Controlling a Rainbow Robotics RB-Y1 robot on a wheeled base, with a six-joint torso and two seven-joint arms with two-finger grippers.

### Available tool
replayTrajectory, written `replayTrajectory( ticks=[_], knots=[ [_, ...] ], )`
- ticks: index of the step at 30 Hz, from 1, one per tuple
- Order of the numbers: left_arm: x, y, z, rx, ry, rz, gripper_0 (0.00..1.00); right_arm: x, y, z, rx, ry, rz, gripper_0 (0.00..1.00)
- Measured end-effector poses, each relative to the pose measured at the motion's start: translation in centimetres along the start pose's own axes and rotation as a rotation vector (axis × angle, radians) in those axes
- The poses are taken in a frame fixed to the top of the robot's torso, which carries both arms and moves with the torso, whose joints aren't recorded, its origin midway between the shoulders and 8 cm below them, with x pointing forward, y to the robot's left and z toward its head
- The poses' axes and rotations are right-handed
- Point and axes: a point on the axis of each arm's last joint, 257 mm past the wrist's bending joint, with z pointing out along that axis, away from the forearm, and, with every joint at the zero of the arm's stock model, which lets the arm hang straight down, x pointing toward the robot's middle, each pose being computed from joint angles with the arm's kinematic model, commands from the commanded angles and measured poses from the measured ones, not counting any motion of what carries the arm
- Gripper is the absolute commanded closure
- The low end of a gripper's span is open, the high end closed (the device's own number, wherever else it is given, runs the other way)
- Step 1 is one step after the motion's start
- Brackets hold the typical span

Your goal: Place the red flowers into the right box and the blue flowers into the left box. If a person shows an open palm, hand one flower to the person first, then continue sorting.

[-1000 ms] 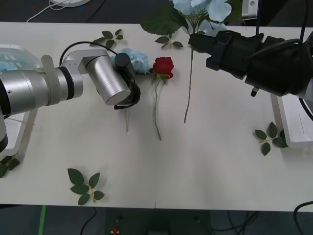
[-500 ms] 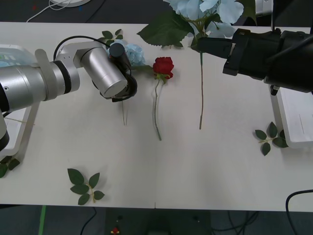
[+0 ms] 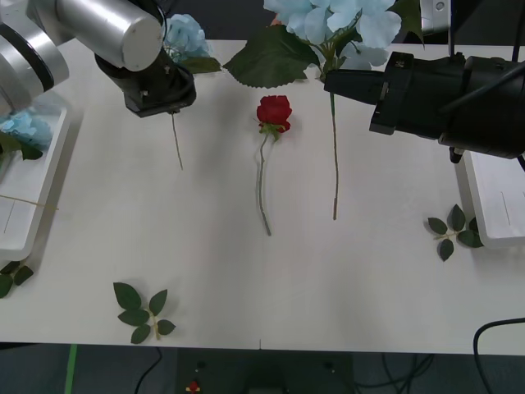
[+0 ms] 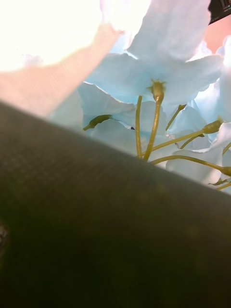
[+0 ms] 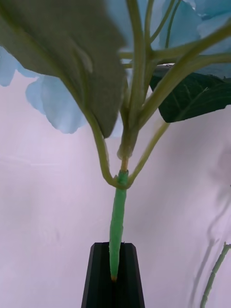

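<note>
Nearest me, a loose leaf sprig [image 3: 141,312] lies by the counter's [image 3: 344,279] front edge, another [image 3: 451,230] near the right edge beside the right box [image 3: 492,205]. Mid-counter, the one red flower [image 3: 274,112] I can see lies flat, bloom toward the far edge, stem trailing back toward me, untouched.

On the left, the left box [image 3: 33,197] overhangs the counter's left edge and already has a blue flower [image 3: 20,130] in it. My left gripper [image 3: 160,86] is up near the far-left corner carrying a second blue flower [image 3: 182,37]; the left wrist view shows its jaws closed on the green stem [image 5: 117,226] just below where it branches. Stem hangs thin and whippy.

On the right, my right gripper [image 3: 349,82] is over the far edge with a third, bigger blue flower [image 3: 328,20], its stem [image 3: 334,156] dangling straight down to the counter. The jaws look clamped on it just under the bloom, though the wrist camera is mostly blocked, so that's my best read.

Handling: these are light, soft, top-heavy. I'd grip the stem close beneath the head, as now; petals crush, and the long stem will swing and may snag a box rim.
</note>
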Motion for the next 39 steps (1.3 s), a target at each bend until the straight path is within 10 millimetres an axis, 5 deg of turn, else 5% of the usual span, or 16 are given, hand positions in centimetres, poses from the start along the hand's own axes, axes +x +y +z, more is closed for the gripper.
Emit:
replayTrajectory(
  ticks=[6,11,21,26,33,39],
  knots=[
    [-1.4,2.3,-1.6,-0.005,-0.011,-0.023,1.0,-0.2,0.1,0.0,-0.002,-0.007,0.003,1.0],
    [-1.8,4.4,-3.8,-0.02,0.031,0.044,1.0,-2.7,-1.1,-0.2,0.041,-0.105,0.004,1.0],
    [-7.4,5.5,-13.8,0.171,-0.015,0.093,1.0,-9.3,-5.6,-3.2,0.238,-0.315,-0.092,1.0],
    [-9.6,8.4,-17.9,0.295,-0.099,0.166,1.0,-11.2,-7.9,-4.5,0.353,-0.322,-0.226,1.0],
    [-8.4,14.2,-18.8,0.268,-0.077,0.162,1.0,-12.9,-11.2,-5.2,0.467,-0.293,-0.345,1.0],
    [-8.2,15.8,-19.1,0.239,-0.069,0.151,1.0,-14.1,-13.9,-5.3,0.553,-0.265,-0.432,1.0]
  ],
)
